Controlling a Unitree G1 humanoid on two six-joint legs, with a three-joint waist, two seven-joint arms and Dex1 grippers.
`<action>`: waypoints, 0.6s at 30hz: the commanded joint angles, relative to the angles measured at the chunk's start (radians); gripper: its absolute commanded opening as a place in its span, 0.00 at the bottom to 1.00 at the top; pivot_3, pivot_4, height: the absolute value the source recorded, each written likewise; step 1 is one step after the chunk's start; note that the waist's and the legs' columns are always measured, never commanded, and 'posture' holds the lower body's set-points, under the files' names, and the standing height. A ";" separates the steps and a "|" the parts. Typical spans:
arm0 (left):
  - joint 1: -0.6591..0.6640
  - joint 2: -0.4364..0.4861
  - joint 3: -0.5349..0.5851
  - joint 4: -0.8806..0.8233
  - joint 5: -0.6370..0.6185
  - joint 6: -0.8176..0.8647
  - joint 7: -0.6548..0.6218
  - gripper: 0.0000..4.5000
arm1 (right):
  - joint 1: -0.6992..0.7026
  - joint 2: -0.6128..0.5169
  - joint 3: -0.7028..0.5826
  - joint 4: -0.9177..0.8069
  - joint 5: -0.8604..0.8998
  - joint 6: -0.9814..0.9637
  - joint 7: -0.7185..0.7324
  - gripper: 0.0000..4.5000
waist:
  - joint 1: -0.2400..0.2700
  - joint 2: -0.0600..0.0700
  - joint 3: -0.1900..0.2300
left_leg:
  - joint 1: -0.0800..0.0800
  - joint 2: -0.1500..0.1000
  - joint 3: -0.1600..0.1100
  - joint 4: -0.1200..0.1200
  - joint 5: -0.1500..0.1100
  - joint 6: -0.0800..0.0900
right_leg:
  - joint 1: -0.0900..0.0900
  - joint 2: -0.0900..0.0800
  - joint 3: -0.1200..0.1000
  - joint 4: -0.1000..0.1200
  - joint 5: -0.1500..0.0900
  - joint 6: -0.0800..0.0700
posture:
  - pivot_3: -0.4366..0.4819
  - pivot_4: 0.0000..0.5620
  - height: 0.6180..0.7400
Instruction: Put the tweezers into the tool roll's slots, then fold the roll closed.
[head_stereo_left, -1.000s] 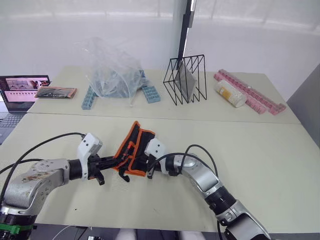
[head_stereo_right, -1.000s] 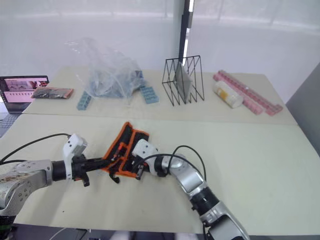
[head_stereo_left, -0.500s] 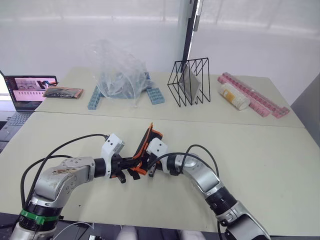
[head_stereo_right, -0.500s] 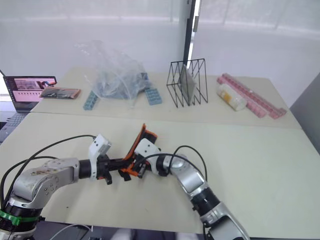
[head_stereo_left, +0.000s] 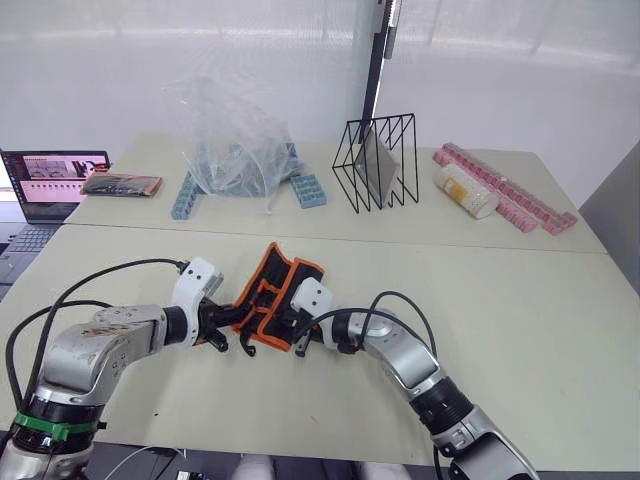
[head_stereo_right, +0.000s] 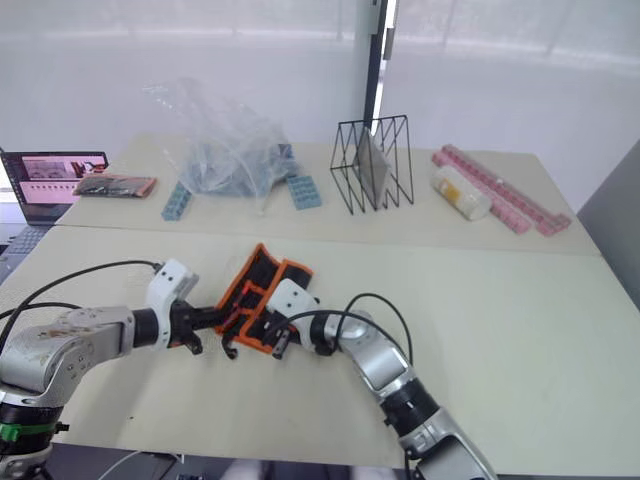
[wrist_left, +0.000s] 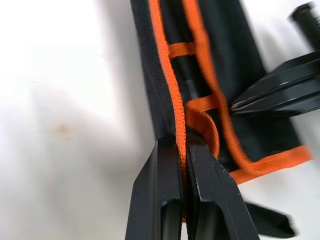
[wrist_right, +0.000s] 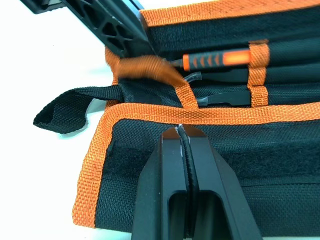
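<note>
The tool roll (head_stereo_left: 277, 297), black fabric with orange edging, lies partly unfolded at the near middle of the table. My left gripper (head_stereo_left: 232, 321) is shut on its left orange edge (wrist_left: 176, 125). My right gripper (head_stereo_left: 291, 333) is shut over the black right-hand flap. In the right wrist view, slim black tweezers (wrist_right: 226, 99) and an orange-handled tool (wrist_right: 220, 59) sit under the orange slot loops. The black strap (wrist_right: 64, 108) sticks out at the roll's end. In the left wrist view, the right gripper's fingers (wrist_left: 280, 95) reach in from the other side.
At the back stand a black wire rack (head_stereo_left: 378, 160), a crumpled clear plastic bag (head_stereo_left: 230, 140) over blue blocks, pink trays (head_stereo_left: 505, 190) and a pale cylinder (head_stereo_left: 462, 190). A laptop (head_stereo_left: 45, 182) and a small dark packet (head_stereo_left: 120, 185) lie at far left.
Half a second ago the roll stood nearly folded on edge with my left gripper close to the right one. Now the left gripper has drawn back left and the roll lies spread wider.
</note>
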 joint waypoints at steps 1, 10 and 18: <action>-0.008 -0.023 -0.052 -0.038 0.017 0.006 0.013 0.01 | 0.036 -0.018 0.027 0.067 -0.034 0.057 0.001 0.00 | 0.001 0.000 0.000 | 0.000 0.000 0.000 0.000 0.000 0.000 | 0.000 0.000 0.000 0.000 0.000 0.000 | 0.48 0.27 0.84; -0.018 -0.091 -0.072 -0.112 -0.026 0.051 -0.015 0.01 | 0.044 -0.021 0.025 0.058 -0.040 0.059 -0.003 0.00 | 0.008 0.000 0.000 | 0.000 0.000 -0.001 0.000 0.000 0.000 | 0.001 -0.001 -0.001 0.000 0.000 0.000 | 0.48 0.27 0.84; -0.026 -0.158 -0.192 -0.076 0.051 0.050 0.016 0.01 | 0.048 -0.020 0.026 0.055 -0.043 0.059 -0.008 0.00 | 0.025 0.004 -0.003 | 0.001 -0.002 -0.001 0.001 0.000 0.000 | 0.003 -0.002 -0.002 -0.002 0.000 0.000 | 0.48 0.27 0.84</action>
